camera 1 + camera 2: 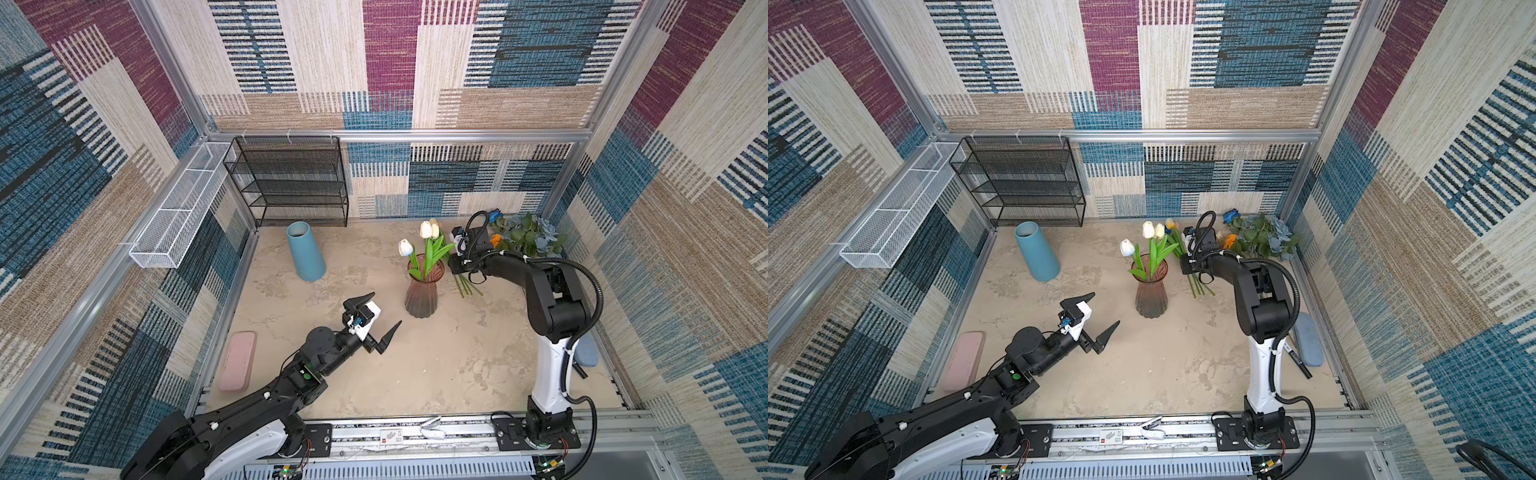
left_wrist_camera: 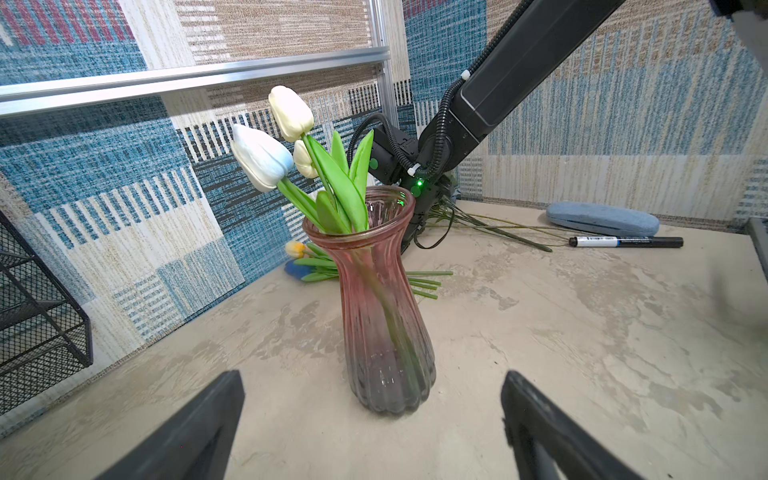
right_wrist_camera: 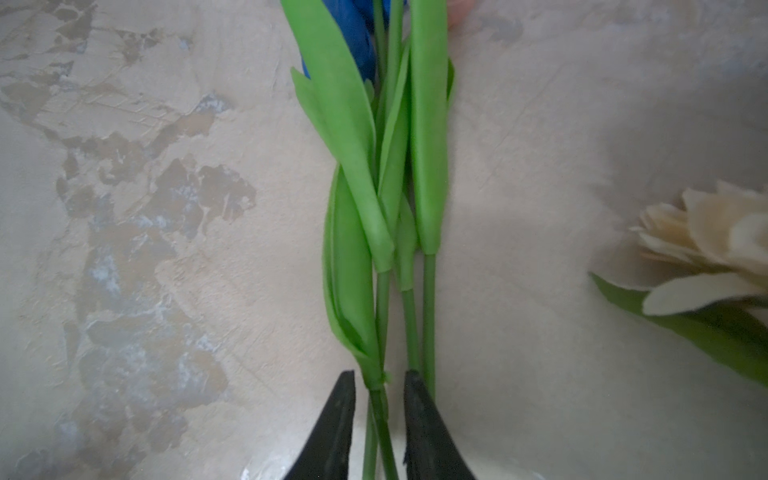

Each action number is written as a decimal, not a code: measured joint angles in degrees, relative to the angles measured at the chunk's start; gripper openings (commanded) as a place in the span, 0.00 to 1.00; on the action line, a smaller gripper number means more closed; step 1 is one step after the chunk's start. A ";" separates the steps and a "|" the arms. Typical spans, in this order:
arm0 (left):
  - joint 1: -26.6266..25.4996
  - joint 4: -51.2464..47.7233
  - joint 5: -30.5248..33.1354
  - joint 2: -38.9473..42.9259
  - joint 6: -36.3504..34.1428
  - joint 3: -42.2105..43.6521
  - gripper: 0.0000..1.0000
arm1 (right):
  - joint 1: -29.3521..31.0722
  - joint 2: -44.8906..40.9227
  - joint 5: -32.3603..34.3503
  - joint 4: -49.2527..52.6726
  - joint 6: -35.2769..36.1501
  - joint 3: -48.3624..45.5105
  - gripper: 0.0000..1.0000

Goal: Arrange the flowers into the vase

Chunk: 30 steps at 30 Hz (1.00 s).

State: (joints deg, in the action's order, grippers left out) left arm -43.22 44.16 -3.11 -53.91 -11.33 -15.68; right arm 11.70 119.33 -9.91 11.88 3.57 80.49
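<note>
A ribbed pink glass vase (image 1: pixel 424 291) (image 1: pixel 1151 291) (image 2: pixel 382 311) stands mid-table and holds three tulips (image 1: pixel 426 229) (image 2: pixel 266 158), white and pale blue. Behind it to the right, loose flowers lie on the table: tulip stems (image 1: pixel 467 289) (image 1: pixel 1200 286), dusty-blue roses (image 1: pixel 544 237), a bright blue rose (image 1: pixel 496 216) and a small orange flower (image 1: pixel 495 240). My right gripper (image 3: pixel 379 374) is down over these stems, its jaws a narrow gap apart either side of two green tulip stems (image 3: pixel 376 386). A cream flower (image 3: pixel 715 241) lies beside them. My left gripper (image 1: pixel 385 309) (image 2: pixel 372 376) is wide open and empty, in front of the vase.
A blue tapered vase (image 1: pixel 305 251) stands at the back left, before a black mesh shelf (image 1: pixel 291 183). A white wire basket (image 1: pixel 178 208) hangs on the left wall. A pink case (image 1: pixel 237 360) lies front left; a blue case (image 1: pixel 1308 345) and a marker (image 2: pixel 627 241) lie right.
</note>
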 measured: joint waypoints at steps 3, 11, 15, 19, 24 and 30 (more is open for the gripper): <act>0.00 0.00 0.00 -0.02 0.00 0.00 0.99 | 0.09 0.44 -0.04 0.00 0.50 0.11 0.19; 0.00 -0.02 0.28 0.33 -0.02 0.00 0.99 | 0.22 1.07 -0.33 -0.02 1.86 0.15 0.08; 0.00 -0.02 0.46 0.33 -0.04 0.00 0.99 | 0.39 0.52 -0.74 -0.04 2.14 0.15 0.08; 0.00 -0.02 1.29 0.33 -0.31 0.00 0.99 | 0.55 -1.92 -1.79 -0.13 2.29 -0.22 0.06; 0.00 -0.02 1.42 0.33 -0.42 -0.02 0.99 | 0.55 -6.16 -4.61 -0.26 2.10 -1.97 0.08; 0.00 -0.02 1.42 0.24 -0.42 -0.09 0.99 | 0.55 -10.93 -7.13 -0.52 0.28 -3.89 0.10</act>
State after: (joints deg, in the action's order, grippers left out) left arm -43.22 44.14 -1.69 -53.67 -11.75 -15.77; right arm 12.25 108.40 -17.04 11.35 3.86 76.60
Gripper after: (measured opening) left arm 0.992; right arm 0.096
